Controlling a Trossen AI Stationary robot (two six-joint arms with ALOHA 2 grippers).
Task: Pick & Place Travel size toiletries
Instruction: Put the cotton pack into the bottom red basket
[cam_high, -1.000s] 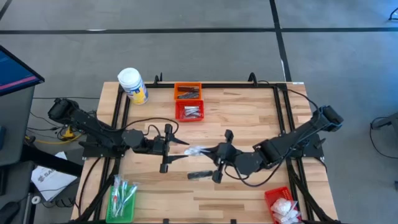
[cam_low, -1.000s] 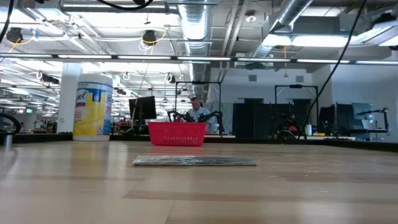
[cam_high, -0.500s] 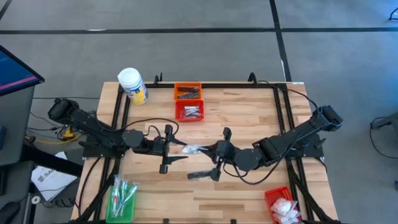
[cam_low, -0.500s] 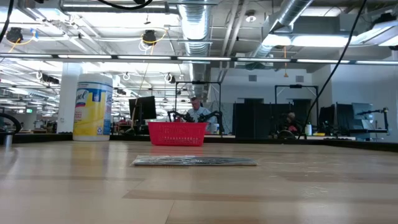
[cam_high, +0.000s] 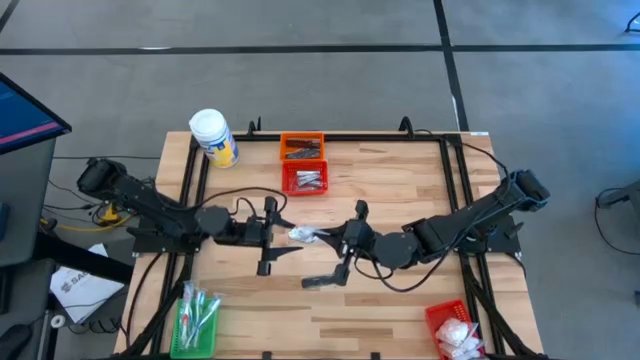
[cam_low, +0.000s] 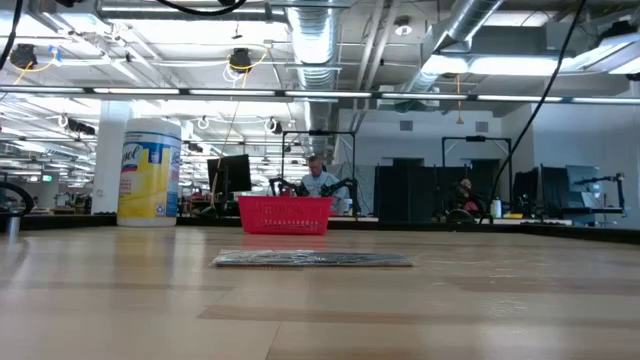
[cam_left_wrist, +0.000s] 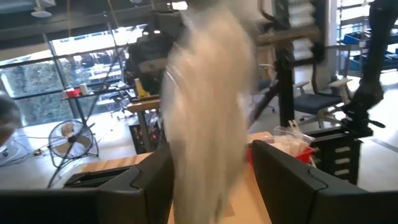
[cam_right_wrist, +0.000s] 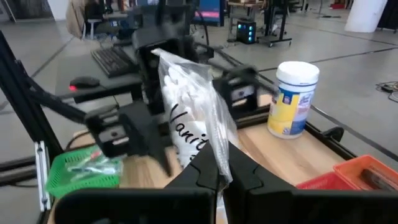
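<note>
Right pincer grips white packet before the left pincer

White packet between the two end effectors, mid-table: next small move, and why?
Probably the left end effector closes on the white packet. The right end effector pinches the packet's far end, and in the left wrist view the packet hangs between open fingers, so a handover looks set up.

Grey concrete floor with dark seams surrounds the pale wooden table. Beyond it, silver ceiling ducts, fluorescent strip lights, black monitors.
</note>
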